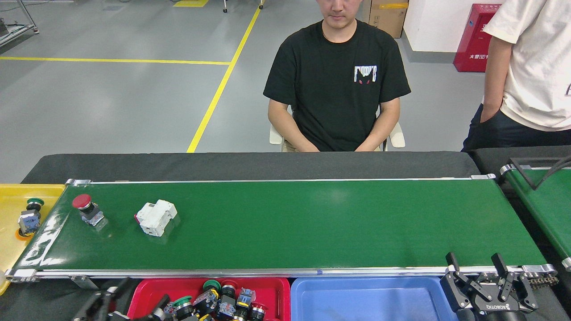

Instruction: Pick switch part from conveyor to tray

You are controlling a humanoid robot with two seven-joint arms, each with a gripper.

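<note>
Left gripper (127,303) is down at the bottom edge over the far-left corner of the red tray (147,290), fingers spread wide w/ nothing between them afaict; a green-capped switch part (182,304) sits in the tray just right of it, so my guess is the drop is done and the step now is clearing out for the next pick. To do that well imo: lift straight up before swinging so the fingers don't rake the pile, keep them wide, then come at the next part from above and a bit ahead of it in case the belt's running. Right gripper (488,285) hangs by the far-right corner of the blue tray (366,298), fingers apart, holding nothing. Counts, near to far: 2 grippers; 2 near trays (red, blue), red one has roughly 7 or 8 parts but they overlap and get cut off so can't say exactly, blue has none I can see. On the conveyor (312,223): 2 things, a red mushroom-button switch (85,208) near the left end and a white breaker block (155,217) just right of it, not touching. Yellow tray (13,249) past the left end holds 2 parts (29,216). Behind: 2 ppl, one seated person (337,89), one standing person (531,76).
</note>
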